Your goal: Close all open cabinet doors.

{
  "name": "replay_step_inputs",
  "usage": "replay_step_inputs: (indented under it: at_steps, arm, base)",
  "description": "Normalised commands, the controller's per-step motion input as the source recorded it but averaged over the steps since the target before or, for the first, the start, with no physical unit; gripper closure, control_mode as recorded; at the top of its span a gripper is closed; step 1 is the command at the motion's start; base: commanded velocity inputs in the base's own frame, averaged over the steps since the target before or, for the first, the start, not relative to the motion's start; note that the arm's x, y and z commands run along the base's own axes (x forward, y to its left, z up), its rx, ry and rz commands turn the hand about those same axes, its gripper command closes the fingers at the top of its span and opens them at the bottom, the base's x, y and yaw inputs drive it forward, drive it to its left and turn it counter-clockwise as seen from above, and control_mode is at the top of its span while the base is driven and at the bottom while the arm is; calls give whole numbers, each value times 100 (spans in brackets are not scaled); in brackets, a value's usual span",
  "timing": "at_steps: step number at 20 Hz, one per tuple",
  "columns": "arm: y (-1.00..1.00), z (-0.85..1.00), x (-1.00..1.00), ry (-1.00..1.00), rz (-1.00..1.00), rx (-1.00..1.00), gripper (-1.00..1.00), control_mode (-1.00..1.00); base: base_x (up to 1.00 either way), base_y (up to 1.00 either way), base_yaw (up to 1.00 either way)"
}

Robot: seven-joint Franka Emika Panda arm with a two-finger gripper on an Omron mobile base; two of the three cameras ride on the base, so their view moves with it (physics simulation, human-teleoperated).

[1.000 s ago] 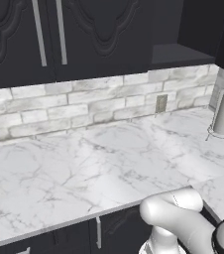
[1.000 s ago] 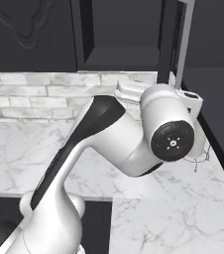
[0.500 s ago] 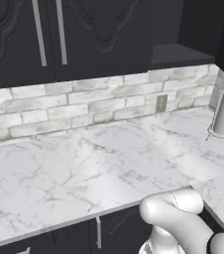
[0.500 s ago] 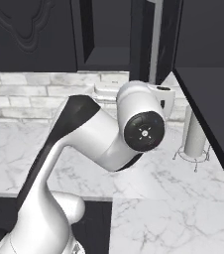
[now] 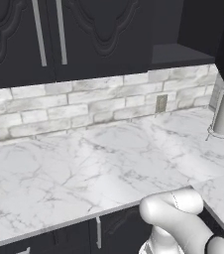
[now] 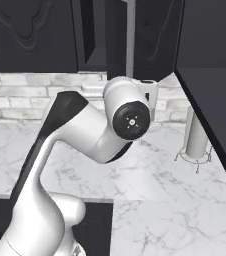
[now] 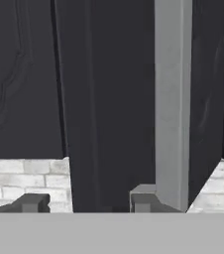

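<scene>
Black open door (image 7: 109, 99) hangs at an angle just ahead of tool (image 7: 84, 203), its silver handle (image 7: 172, 99) beside the right tip. Arm has swung left since a sec ago, tool now nearer the door. Jaws narrowing, nothing between them; can't tell if fully pressed. Room: brick wall (image 7: 25, 178) behind, counter (image 6: 150, 175) below, towel holder (image 6: 197, 135) right.

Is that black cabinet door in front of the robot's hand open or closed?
Open. The cabinet door swings out from the wall cabinets, showing the dark cabinet interior beside it; its silver handle stands at an angle before the fingers.
</scene>
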Motion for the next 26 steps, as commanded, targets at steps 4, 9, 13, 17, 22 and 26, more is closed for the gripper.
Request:
replay_step_inputs:
  at_steps: [4,9,13,17,22,26]
  arm:
    - [37,0,63,1,10,-1,-100,-100]
    - [36,0,68,1,11,0,-100,-100]
    - [34,0,72,3,11,0,-100,-100]
    - [33,0,77,5,10,0,-100,-100]
    - [27,0,79,4,10,0,-100,-100]
    - [25,0,79,2,9,0,-100,-100]
  base:
    - [0,0,0]
    - [0,0,0]
    - [0,0,0]
    - [0,0,0]
    - [0,0,0]
    - [0,0,0]
